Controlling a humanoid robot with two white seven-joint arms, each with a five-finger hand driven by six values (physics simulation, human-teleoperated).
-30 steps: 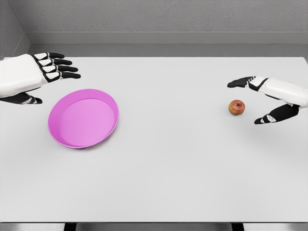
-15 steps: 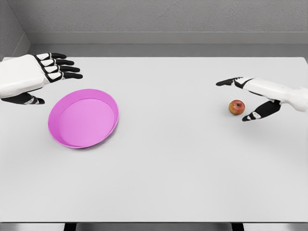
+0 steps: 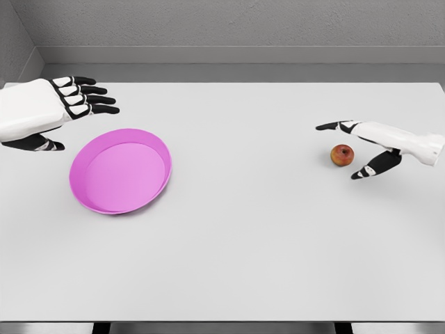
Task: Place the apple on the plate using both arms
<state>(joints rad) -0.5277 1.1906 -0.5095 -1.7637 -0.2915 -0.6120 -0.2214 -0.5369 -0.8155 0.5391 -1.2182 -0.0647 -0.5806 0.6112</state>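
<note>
We find the apple [image 3: 341,155] resting on the white table [image 3: 250,243], far on the right side and well apart from the pink plate [image 3: 120,170], which sits on the left side. The apple has not shifted over the last second; it remains in the same spot, untouched.

The right hand [image 3: 368,146] is the item that has changed. A second ago it stood further right with fingers and thumb spread wide around open space beside the fruit. It has since advanced leftward and lowered, and now brackets the apple: the long fingers [image 3: 330,126] reach past it on the far side, the thumb [image 3: 365,170] lies just beside it on the near side. The digits remain apart and we see no contact with the fruit. We judge this to be the final approach before closure; the grasp itself is not yet made.

The left hand [image 3: 42,111] hovers near the plate's far-left edge, fingers extended and held close together, holding nothing. Its position is practically unchanged over the interval, and the plate has not moved.

We assess the task as being at an early stage: pickup pending, transfer across the table still outstanding, and the plate holds nothing.
</note>
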